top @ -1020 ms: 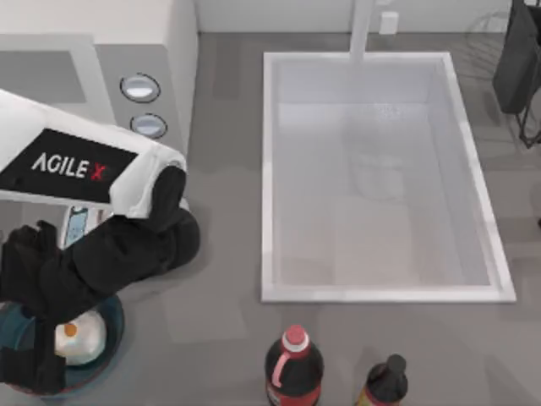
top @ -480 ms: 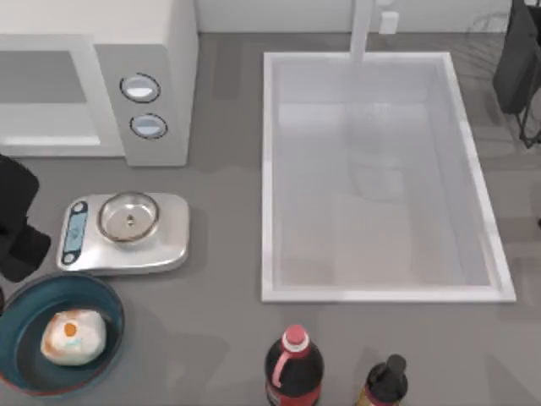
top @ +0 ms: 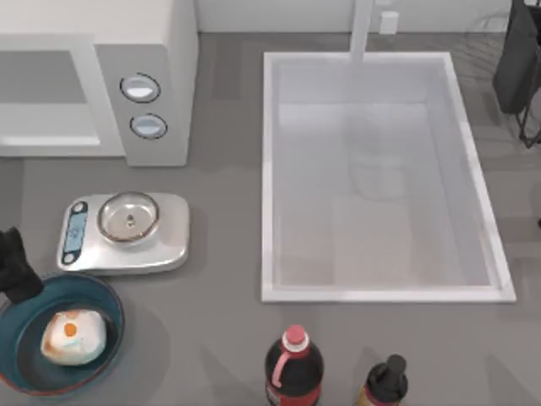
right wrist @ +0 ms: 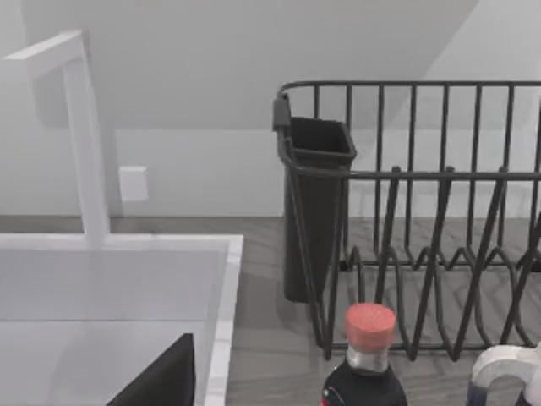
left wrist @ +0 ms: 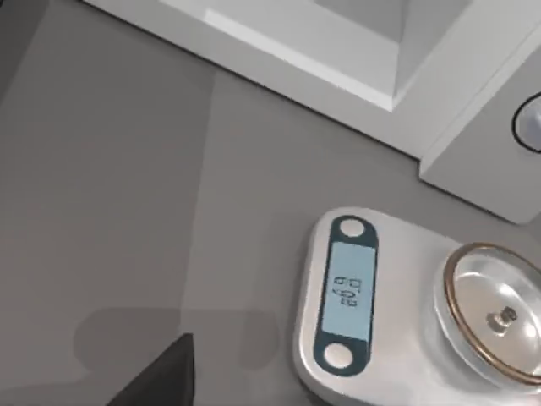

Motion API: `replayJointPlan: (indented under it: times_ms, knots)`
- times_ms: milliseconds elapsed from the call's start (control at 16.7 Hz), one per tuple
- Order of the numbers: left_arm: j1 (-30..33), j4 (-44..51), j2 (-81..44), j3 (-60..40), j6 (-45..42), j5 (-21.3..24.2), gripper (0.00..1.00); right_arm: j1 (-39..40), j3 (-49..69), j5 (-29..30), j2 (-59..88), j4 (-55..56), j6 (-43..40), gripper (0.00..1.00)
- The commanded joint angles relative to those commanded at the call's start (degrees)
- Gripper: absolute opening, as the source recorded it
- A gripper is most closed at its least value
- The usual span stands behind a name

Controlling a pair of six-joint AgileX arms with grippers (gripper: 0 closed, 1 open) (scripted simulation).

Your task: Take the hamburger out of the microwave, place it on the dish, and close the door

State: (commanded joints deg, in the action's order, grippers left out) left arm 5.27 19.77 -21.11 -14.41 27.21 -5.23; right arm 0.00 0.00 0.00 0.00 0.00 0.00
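The hamburger [top: 74, 336], a whitish lump with an orange patch, lies in the blue dish [top: 21, 355] at the front left of the table. My left gripper [top: 13, 271] is a black shape at the table's left edge, just behind the dish and apart from the hamburger. The white microwave [top: 161, 51] stands at the back left with two round dials. Its front recess [left wrist: 338, 51] looks grey, and I cannot tell how the door stands. A dark tip of my right gripper [right wrist: 161, 381] shows only in the right wrist view, not over the sink from above.
A silver kitchen scale [top: 161, 241] carrying a steel bowl [top: 128, 217] sits between microwave and dish. The white sink [top: 269, 169] takes up the middle right. Two bottles [top: 294, 368] stand at the front. A black dish rack [right wrist: 423, 211] is at the back right.
My left arm has pulled away from over the dish to the left edge, uncovering the scale. The hamburger stays in the dish, free of the gripper.
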Motion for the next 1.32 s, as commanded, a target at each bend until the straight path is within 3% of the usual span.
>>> replayJointPlan:
  times_ms: [180,360,840,1320]
  knots:
    - [-2.9,-10.1,11.5,7.5,-14.6,3.1,1.0,0.0,0.0,0.0,0.0,0.0,0.0,1.0]
    - [-4.7,-16.9,18.3,12.4,-23.6,4.7,1.0,0.0,0.0,0.0,0.0,0.0,0.0,1.0]
    - [-5.3,-19.8,21.1,14.4,-27.2,5.2,1.0,0.0,0.0,0.0,0.0,0.0,0.0,1.0]
    - [-5.3,-19.8,21.1,14.4,-27.2,5.2,0.4,0.0,0.0,0.0,0.0,0.0,0.0,1.0]
